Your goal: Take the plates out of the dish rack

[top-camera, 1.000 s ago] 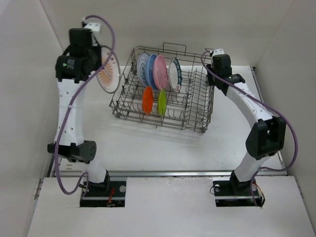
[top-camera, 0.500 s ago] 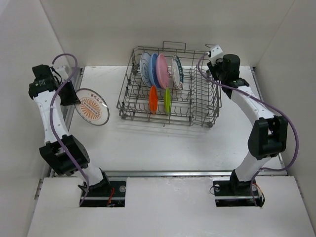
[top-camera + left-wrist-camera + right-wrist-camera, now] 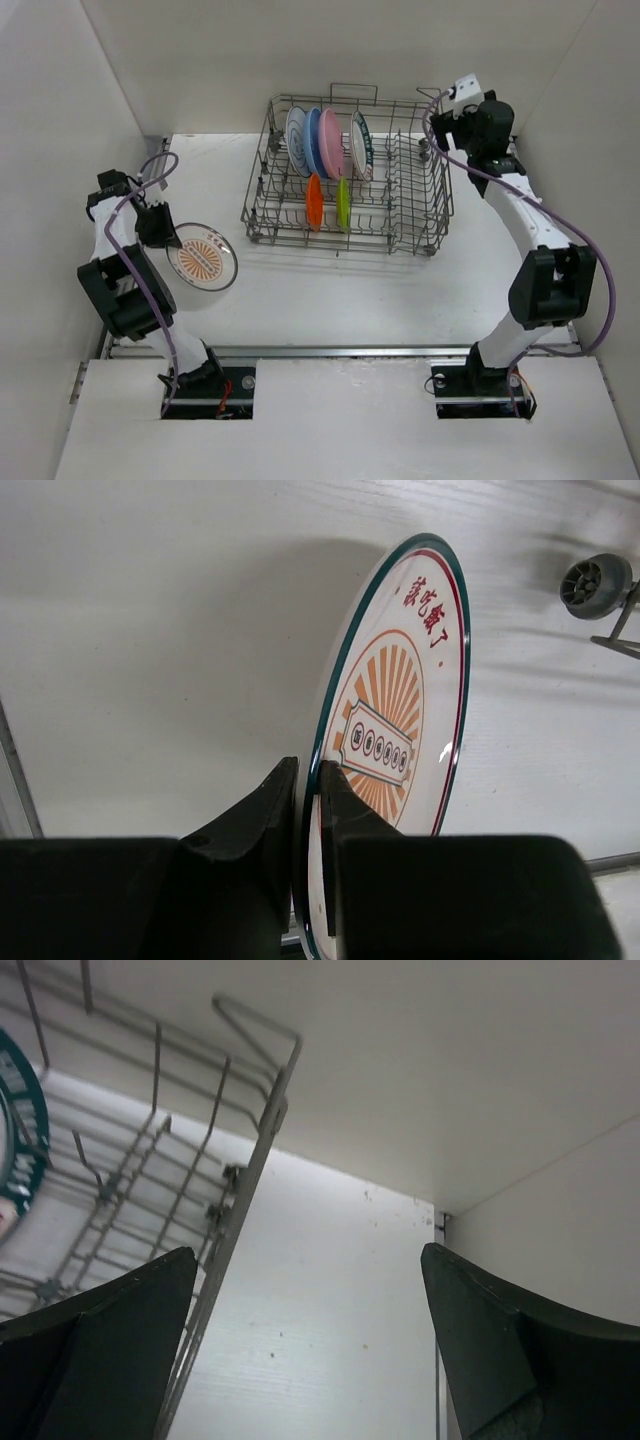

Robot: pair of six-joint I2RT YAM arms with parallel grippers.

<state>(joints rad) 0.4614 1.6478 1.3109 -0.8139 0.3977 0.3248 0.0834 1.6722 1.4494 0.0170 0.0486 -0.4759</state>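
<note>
1. Orange-patterned plate [image 3: 203,262] has come down low over the table [image 3: 300,290] at left, our left gripper [image 3: 308,775] pinching its rim.
2. Six plates [image 3: 325,145] stay in the dish rack [image 3: 440,200]; our right gripper [image 3: 308,1255] is rising away beside it, spread.

I see the white table [image 3: 330,290] carrying the grey wire dish rack [image 3: 405,210] toward its far edge, roughly midway between left and right. By the left edge an orange-sunburst plate [image 3: 203,262] sits low over the top; I can't tell whether it rests there.
</note>
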